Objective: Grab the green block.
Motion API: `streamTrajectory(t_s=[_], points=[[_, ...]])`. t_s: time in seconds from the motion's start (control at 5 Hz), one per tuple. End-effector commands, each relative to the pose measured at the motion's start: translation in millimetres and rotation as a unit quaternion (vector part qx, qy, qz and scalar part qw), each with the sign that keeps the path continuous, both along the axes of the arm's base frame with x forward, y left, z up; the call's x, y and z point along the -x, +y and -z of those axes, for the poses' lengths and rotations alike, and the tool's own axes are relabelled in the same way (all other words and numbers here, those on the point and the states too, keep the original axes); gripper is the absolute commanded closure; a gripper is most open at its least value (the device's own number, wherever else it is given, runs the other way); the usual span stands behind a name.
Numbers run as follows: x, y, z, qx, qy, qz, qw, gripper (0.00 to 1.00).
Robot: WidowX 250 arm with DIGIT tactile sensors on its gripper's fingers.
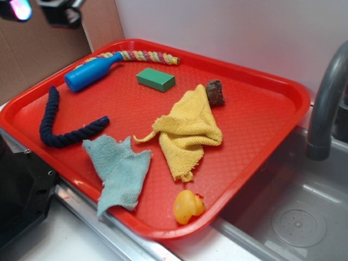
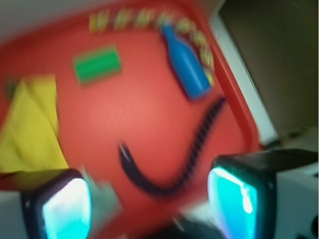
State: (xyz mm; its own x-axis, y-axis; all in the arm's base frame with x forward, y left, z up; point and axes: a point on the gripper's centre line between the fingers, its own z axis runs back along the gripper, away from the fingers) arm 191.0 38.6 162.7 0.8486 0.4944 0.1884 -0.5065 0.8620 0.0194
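The green block [image 1: 156, 79] lies flat on the red tray [image 1: 261, 103] near its far side, between the blue bottle [image 1: 92, 71] and the yellow cloth [image 1: 187, 129]. In the blurred wrist view the green block [image 2: 97, 64] sits at the upper left. My gripper [image 2: 149, 206] is open, its two cyan-lit fingers [image 2: 67, 209] wide apart with nothing between them, high above the tray's left part. In the exterior view only part of the gripper [image 1: 38, 10] shows at the top left corner.
A dark blue rope [image 1: 62, 128], a multicoloured rope [image 1: 144, 56], a pale teal cloth [image 1: 118, 169], a brown lump [image 1: 215, 92] and a yellow rubber duck [image 1: 188, 206] lie on the tray. A grey faucet [image 1: 326, 103] and sink [image 1: 296, 217] are at the right.
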Motion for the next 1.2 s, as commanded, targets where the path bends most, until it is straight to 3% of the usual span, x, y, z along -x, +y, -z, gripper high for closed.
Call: streamTrajectory(t_s=[0.0, 0.2, 0.4, 0.8, 1.0], points=[[-89, 33, 20, -0.013, -0.095, -0.202, 0.975, 0.00], [-115, 34, 47, 0.028, -0.082, -0.277, 0.957, 0.00], [-117, 34, 68, 0.053, -0.060, -0.298, 0.951, 0.00], [-93, 10, 88, 0.056, -0.037, -0.322, 0.944, 0.00], [-100, 7, 112, 0.043, -0.003, -0.319, 0.947, 0.00]])
